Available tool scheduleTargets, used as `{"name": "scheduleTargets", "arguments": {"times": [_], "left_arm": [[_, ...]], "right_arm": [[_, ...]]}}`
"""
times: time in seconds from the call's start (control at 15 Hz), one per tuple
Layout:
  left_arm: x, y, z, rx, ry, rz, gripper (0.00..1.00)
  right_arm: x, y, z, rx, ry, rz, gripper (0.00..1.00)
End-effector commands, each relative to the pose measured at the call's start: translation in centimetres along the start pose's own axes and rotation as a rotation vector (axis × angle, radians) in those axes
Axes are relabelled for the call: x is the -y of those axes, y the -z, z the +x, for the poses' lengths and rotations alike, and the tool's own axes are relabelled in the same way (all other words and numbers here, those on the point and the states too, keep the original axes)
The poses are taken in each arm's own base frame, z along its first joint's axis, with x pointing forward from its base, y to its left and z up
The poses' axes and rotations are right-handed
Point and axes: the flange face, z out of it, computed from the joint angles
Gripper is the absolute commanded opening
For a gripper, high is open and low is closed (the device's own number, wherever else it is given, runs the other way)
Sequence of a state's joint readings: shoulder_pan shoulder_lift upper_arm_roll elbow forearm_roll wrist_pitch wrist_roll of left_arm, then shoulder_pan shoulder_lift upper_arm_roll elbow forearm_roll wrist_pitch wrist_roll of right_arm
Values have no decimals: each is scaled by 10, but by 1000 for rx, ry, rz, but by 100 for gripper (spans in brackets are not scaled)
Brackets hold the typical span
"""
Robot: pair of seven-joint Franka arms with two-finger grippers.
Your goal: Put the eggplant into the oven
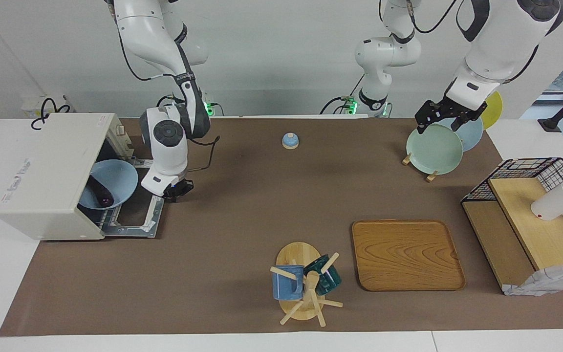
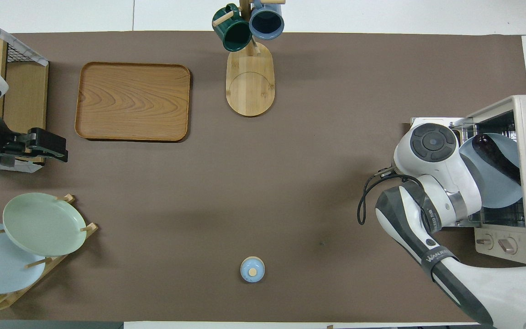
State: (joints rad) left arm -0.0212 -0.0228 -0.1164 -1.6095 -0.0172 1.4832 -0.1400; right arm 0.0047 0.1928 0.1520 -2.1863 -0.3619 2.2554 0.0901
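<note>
The off-white oven [image 1: 49, 171] stands at the right arm's end of the table with its glass door [image 1: 135, 220] dropped open. A light blue plate [image 1: 118, 178] sits partly inside it, its rim sticking out over the door. The dark purple eggplant [image 1: 99, 191] lies on the plate inside the oven mouth; it also shows in the overhead view [image 2: 496, 155]. My right gripper [image 1: 176, 189] hangs low beside the plate's rim, over the edge of the open door. My left gripper [image 1: 438, 126] is open and empty beside the plate rack.
A plate rack holds a green plate [image 1: 434, 149], a blue one and a yellow one. A small blue lidded knob [image 1: 290, 141] sits nearer to the robots. A wooden tray [image 1: 406, 254], a mug tree [image 1: 301, 281] and a wire shelf with a white cup [image 1: 552, 200] stand farther out.
</note>
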Motion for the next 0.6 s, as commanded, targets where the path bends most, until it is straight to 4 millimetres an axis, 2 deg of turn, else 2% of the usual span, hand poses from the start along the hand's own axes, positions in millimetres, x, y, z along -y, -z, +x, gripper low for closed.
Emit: {"name": "scheduleTargets", "arguments": {"times": [0.0,0.33,0.53], "left_arm": [[1,1,0,-11,11,-7,100],[1,1,0,-11,11,-7,100],[2,1,0,-11,12,-7,100]], "right_arm": [[-1,1,1,22,18,-41,0],[-3,2,-2,48,75,-117,0],[4,13,1,65,95,-142,0]]}}
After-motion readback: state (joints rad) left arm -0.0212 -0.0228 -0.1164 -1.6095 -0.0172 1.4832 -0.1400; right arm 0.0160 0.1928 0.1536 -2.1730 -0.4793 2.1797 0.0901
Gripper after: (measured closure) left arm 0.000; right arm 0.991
